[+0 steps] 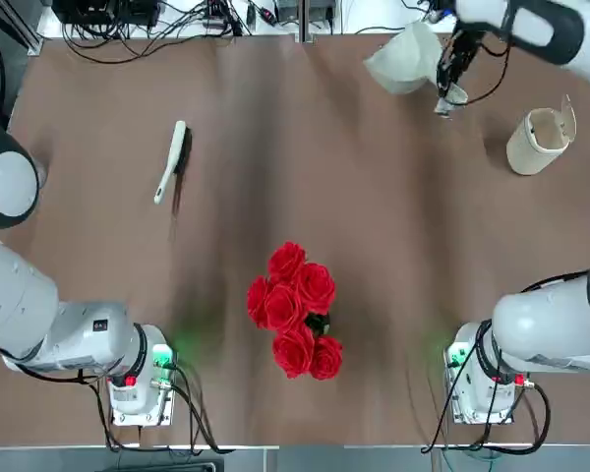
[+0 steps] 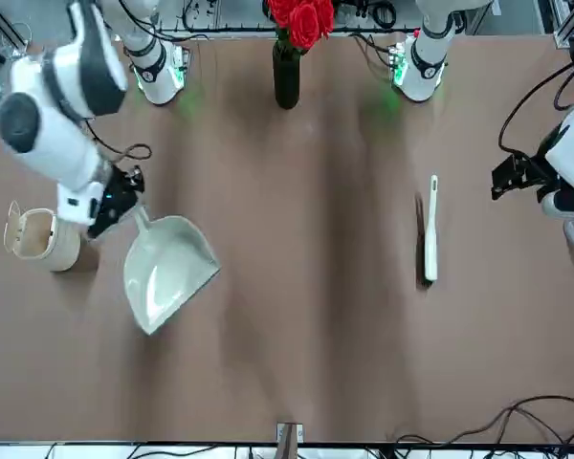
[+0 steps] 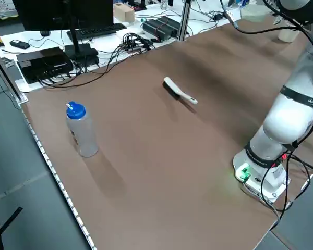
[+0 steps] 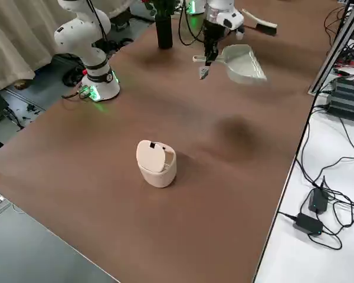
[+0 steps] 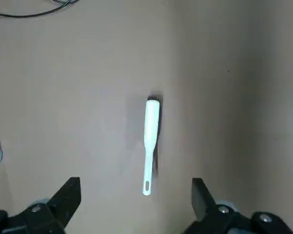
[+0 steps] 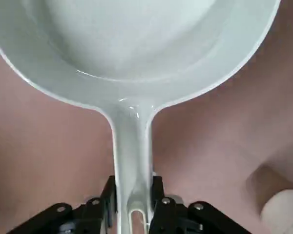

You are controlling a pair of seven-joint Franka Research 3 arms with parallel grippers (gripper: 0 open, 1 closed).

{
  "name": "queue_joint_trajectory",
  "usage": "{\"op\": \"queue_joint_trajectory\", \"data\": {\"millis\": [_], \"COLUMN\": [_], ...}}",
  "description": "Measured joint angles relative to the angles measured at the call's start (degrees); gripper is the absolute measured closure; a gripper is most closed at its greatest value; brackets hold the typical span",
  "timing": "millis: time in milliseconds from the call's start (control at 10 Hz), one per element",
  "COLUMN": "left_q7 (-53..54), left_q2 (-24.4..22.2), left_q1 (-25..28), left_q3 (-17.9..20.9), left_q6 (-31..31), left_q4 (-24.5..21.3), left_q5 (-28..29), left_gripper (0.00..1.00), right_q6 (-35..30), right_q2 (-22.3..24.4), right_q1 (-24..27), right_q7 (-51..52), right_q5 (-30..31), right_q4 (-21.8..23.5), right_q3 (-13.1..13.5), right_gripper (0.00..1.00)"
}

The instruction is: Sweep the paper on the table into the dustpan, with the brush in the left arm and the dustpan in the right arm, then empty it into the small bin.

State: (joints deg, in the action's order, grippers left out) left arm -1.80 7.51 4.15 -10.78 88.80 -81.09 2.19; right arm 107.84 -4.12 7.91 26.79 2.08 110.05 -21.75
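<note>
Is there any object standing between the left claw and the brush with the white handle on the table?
Nothing visible stands between them: the open black left claw is over the brown table, and only bare tabletop shows around the white-handled brush with dark bristles.

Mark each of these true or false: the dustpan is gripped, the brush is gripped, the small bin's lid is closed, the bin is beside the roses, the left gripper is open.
1. The right gripper holds the dustpan by its handle. True.
2. The left gripper grips the brush. False: the brush lies on the table.
3. The small bin's lid is closed. False: it stands open.
4. The small bin is right beside the roses. False: it is well away, toward the table's far right.
5. The left gripper is open. True.
</note>
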Motion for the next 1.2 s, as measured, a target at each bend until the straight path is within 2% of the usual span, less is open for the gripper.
{"op": "queue_joint_trajectory", "data": {"millis": [300, 700, 800, 1000, 1200], "left_q7": [0.0, 0.0, 0.0, 0.0, 0.0], "left_q2": [0.0, 0.0, 0.0, 0.0, 0.0], "left_q1": [0.0, 0.0, 0.0, 0.0, 0.0], "left_q3": [0.0, 0.0, 0.0, 0.0, 0.0], "left_q6": [0.0, 0.0, 0.0, 0.0, 0.0], "left_q4": [0.0, 0.0, 0.0, 0.0, 0.0], "left_q5": [0.0, 0.0, 0.0, 0.0, 0.0], "left_gripper": [0.00, 0.00, 0.00, 0.00, 0.00], "right_q6": [10.0, 18.0, 19.9, 20.3, 20.5], "right_q2": [-0.1, -0.1, -0.2, -0.3, -1.8], "right_q1": [0.0, -0.7, -0.8, -0.8, -0.8], "right_q7": [13.7, 17.6, 21.8, 29.9, 32.0], "right_q5": [3.7, 14.5, 17.6, 18.9, 19.1], "right_q4": [6.9, 14.1, 15.8, 17.6, 18.7], "right_q3": [-0.3, -3.9, -4.3, -5.1, -5.2], "right_gripper": [0.67, 0.67, 0.67, 0.67, 0.67]}}
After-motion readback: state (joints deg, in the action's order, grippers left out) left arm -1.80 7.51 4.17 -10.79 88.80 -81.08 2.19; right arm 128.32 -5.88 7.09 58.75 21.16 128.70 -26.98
